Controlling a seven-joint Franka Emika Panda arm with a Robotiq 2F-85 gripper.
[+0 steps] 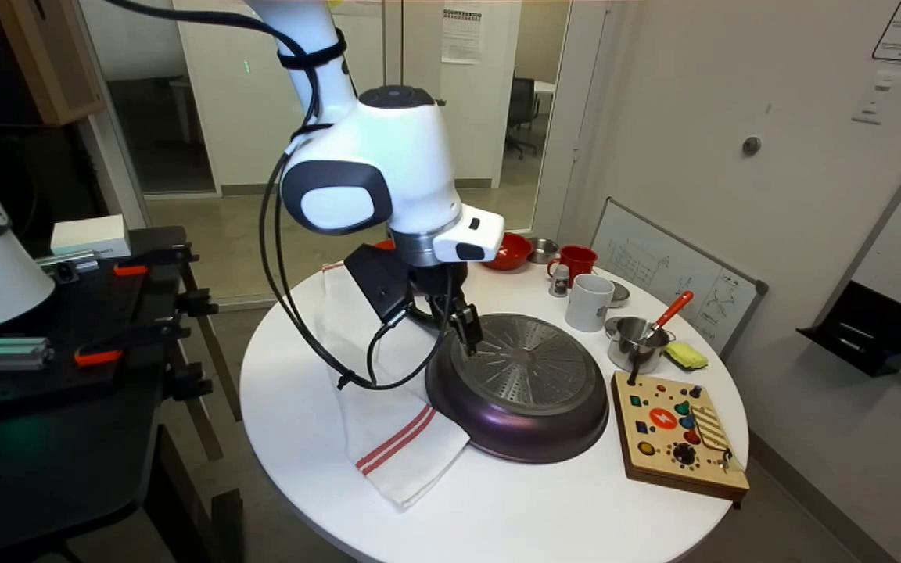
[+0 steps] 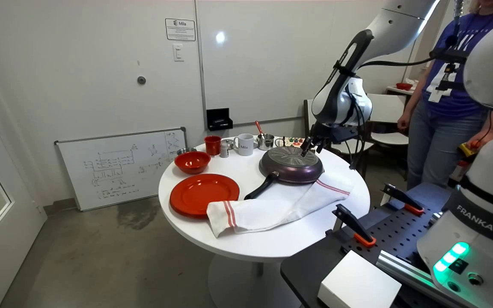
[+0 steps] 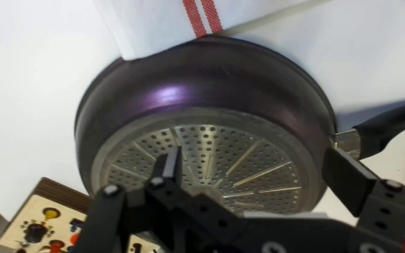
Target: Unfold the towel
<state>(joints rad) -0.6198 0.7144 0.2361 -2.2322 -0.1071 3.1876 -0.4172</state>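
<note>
To unfold the white towel with red stripes (image 2: 268,214), which seems folded lengthwise, the careful way would be to pinch only the top layer along one long edge, near a striped end, with the fingertips kept off the upturned frying pan (image 1: 529,391); then lift a little and draw that layer across the fold, slowly, so the layer beneath lies flat and the red plate (image 2: 206,190) is not dragged; the black gripper (image 3: 253,154) has its fingers spread wide with nothing held between them, poised over the pan's perforated metal underside, and whether they touch it cannot be told; the towel lies lower than the gripper and apart from it, stretched in a bent strip over the white round table (image 1: 544,508), between the pan and the robot's base (image 2: 473,231); one striped end meets the pan's rim, while in an exterior view the opposite striped end overlaps the red plate's near edge.
</note>
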